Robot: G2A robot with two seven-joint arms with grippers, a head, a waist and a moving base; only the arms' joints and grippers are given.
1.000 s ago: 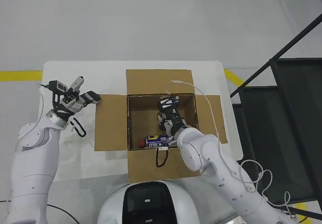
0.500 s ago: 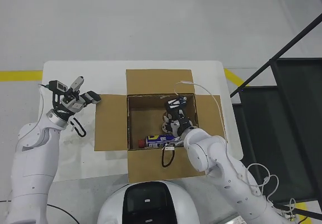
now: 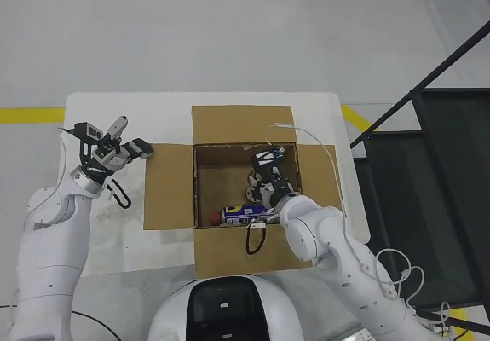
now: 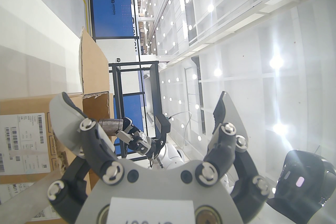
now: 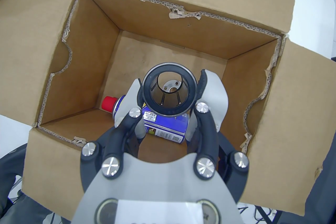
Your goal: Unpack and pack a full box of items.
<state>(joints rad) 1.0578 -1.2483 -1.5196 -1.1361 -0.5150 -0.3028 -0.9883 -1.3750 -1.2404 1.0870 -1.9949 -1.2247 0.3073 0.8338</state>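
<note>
In the top view the right arm bends in from the lower right, and the right gripper (image 3: 266, 166) hangs over the open box (image 3: 168, 187) at centre frame. Its fingers are clamped on a metal cylinder (image 5: 169, 67) above the can (image 5: 165, 126), which lies on the box floor. The left gripper (image 3: 134, 138) is at the left of the frame over the surface (image 3: 168, 111), aimed sideways toward the box, fingers spread wide.

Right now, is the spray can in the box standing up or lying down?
Lying down: the spray can rests on its side on the box floor.
</note>
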